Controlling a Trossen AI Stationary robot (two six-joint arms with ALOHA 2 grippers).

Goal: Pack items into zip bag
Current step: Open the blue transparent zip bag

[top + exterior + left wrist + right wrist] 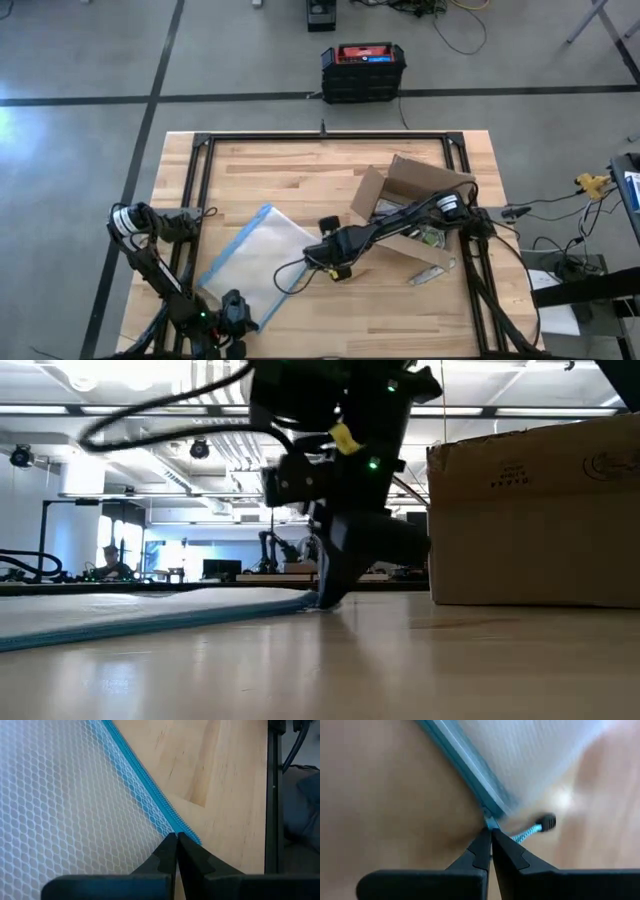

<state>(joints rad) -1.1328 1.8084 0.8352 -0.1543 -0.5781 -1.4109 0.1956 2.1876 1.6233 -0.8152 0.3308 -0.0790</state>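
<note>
The zip bag [262, 258] lies flat on the wooden table, clear with a honeycomb pattern and blue edging. My left gripper [238, 316] is shut at the bag's near corner, close to the table's near edge. My right gripper [316, 254] is shut at the bag's right corner, where the blue zip strip [470, 775] ends. In the low view the right gripper [322, 600] touches down at the end of the bag's blue edge [150, 616]. A whitish ring-like item [430, 238] lies beside the box, under the right arm. My left gripper pinches the end of the blue zip strip [186, 831] at the bag's near corner between its two fingertips; the bag stays flat on the table. My right gripper pinches the small blue zip pull [491, 823] at the other end of the strip, slanting down from the right. A short blue cord with a black tip [546, 821] trails beside it.
An open brown cardboard box [410, 195] stands on the table's right part, under the right arm. A slim grey tool [432, 270] lies in front of it. A black frame [320, 137] runs around the table. Bare wood lies left of and beyond the bag.
</note>
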